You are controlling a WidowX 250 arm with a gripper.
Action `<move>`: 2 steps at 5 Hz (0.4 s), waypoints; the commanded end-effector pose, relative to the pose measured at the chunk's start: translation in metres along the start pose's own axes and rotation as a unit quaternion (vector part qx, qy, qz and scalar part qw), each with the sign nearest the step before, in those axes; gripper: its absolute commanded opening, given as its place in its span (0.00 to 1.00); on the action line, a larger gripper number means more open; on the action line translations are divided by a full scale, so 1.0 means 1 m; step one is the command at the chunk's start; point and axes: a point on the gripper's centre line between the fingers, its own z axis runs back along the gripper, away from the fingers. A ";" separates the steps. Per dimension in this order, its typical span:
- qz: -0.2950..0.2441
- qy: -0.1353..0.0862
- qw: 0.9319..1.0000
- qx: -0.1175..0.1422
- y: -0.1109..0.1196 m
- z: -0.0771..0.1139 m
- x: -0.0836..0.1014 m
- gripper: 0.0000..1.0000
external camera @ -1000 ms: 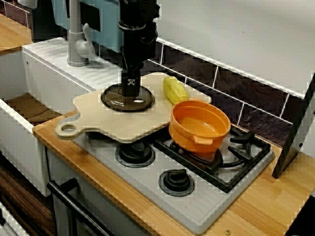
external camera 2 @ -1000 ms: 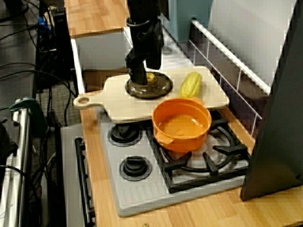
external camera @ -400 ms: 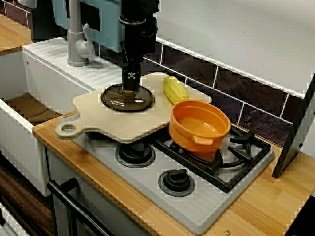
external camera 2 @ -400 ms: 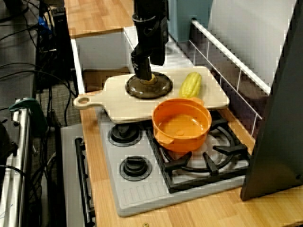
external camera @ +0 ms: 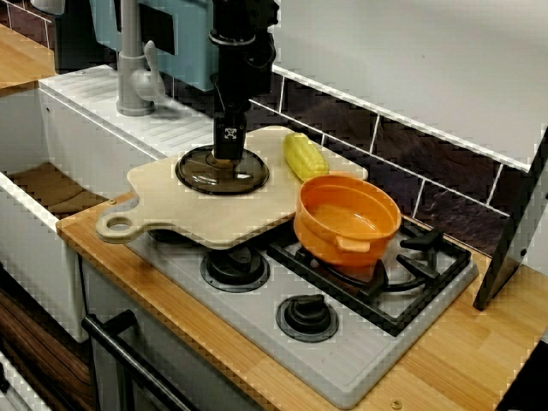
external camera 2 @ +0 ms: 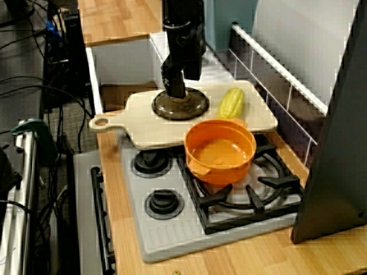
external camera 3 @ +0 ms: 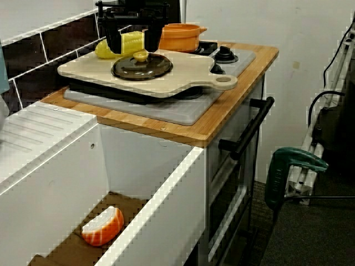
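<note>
Stays over dark round glass lid point(external camera: 222, 171) on pale wooden cutting board point(external camera: 171, 210). Hovers above with end effector point(external camera 3: 133, 49) spread, lid released.

arm point(external camera: 242, 51): black, cylindrical segments | gripper point(external camera: 224, 156): black, white square marking (pattern too small to read)

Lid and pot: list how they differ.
The lid is dark brown; the pot is orange. The lid lies flat, knob up, on the board; the pot stands open and empty on the grate. The gripper hangs open over the lid's knob, apart from the pot. Both are round.
</note>
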 end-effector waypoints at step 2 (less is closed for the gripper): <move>0.000 -0.006 1.000 0.009 0.002 0.015 -0.007 1.00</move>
